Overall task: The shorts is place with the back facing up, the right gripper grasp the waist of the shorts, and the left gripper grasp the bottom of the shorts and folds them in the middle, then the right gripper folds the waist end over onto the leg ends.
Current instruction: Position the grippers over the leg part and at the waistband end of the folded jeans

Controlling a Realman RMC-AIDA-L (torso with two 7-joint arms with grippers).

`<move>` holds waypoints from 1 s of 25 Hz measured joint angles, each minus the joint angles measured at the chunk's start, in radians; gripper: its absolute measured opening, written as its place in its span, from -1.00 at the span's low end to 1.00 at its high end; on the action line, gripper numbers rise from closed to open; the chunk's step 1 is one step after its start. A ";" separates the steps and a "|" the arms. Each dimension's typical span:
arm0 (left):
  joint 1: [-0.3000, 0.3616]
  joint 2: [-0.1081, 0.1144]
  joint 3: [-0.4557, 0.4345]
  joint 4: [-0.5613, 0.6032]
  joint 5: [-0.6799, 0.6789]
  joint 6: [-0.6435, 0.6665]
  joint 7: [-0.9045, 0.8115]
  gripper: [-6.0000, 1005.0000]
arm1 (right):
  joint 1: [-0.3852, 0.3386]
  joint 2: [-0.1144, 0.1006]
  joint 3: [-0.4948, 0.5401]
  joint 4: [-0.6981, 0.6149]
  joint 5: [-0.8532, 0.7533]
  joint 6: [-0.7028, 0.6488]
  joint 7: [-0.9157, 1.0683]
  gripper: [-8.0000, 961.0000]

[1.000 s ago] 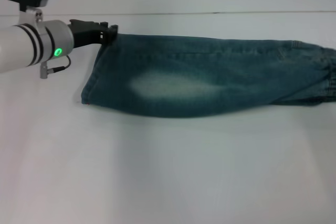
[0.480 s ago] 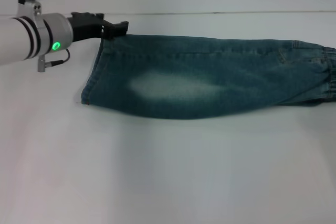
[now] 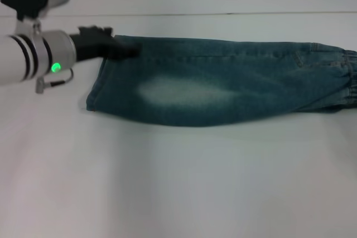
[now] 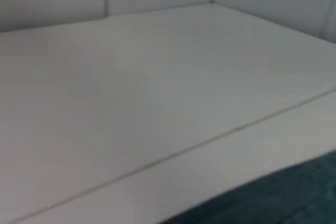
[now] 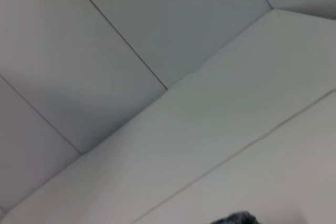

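The shorts (image 3: 223,82) lie folded lengthwise into one long blue denim strip across the white table. The gathered waist of the shorts (image 3: 350,79) reaches the right edge of the head view. The bottom of the shorts (image 3: 96,90), a straight stitched hem, is at the left end. My left gripper (image 3: 125,49), a black claw on a silver wrist with a green light, sits over the far corner of that leg end, on the denim's upper edge. A strip of denim (image 4: 283,198) shows in the left wrist view. The right gripper is out of view.
The white table (image 3: 178,182) stretches in front of the shorts, and a pale wall stands behind its far edge. A small dark shape (image 5: 233,217) at the edge of the right wrist view cannot be identified.
My left gripper has gone from closed to wide open near the hem's far corner. The shorts have barely shifted.
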 joint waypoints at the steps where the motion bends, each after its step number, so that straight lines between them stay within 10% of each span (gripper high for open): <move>1: 0.007 0.000 0.014 0.002 -0.009 0.006 0.000 0.72 | -0.003 -0.004 -0.010 -0.001 -0.006 0.002 0.012 0.72; 25: 0.027 0.000 0.150 -0.040 -0.103 0.034 -0.002 0.75 | 0.085 -0.036 -0.209 -0.006 -0.073 0.105 0.169 0.71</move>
